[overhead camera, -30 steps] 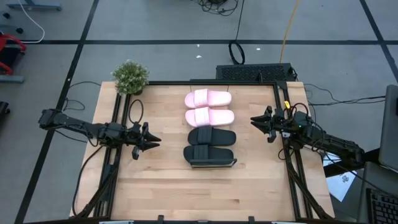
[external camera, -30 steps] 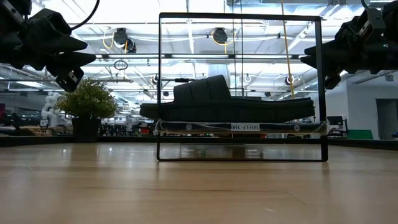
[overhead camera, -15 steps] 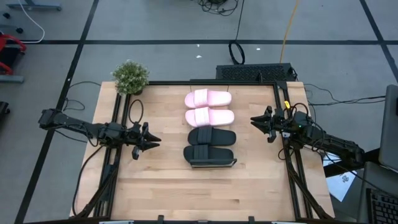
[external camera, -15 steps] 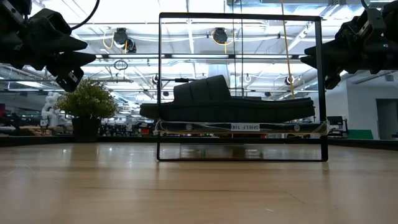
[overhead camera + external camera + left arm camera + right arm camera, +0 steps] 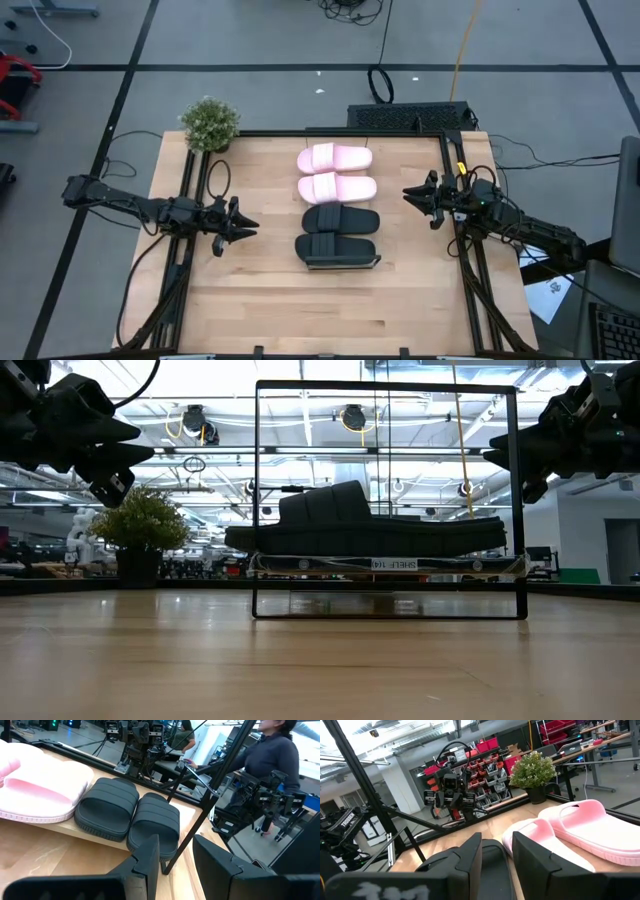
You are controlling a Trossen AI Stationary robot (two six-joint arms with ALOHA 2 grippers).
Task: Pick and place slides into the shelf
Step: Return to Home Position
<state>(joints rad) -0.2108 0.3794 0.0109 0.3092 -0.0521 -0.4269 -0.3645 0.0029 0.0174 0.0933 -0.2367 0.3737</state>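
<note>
Four slides lie side by side on the shelf (image 5: 385,564) at the table's middle: two pale pink ones (image 5: 336,172) toward the far edge, two black ones (image 5: 339,234) nearer. They rest sole-down on its wooden board. The low view shows one black slide (image 5: 360,525) inside the shelf's dark metal frame. My left gripper (image 5: 243,225) hovers open above the table, left of the black slides (image 5: 130,815), pointing at them. My right gripper (image 5: 412,193) hovers open to the right of the pink slides (image 5: 570,832). Neither touches anything.
A potted plant (image 5: 209,124) stands at the table's far left corner. Dark frame rails (image 5: 185,250) run along the left and right sides (image 5: 468,270). A person (image 5: 272,755) stands beyond the table in the left wrist view. Bare wood lies near the front edge (image 5: 330,310).
</note>
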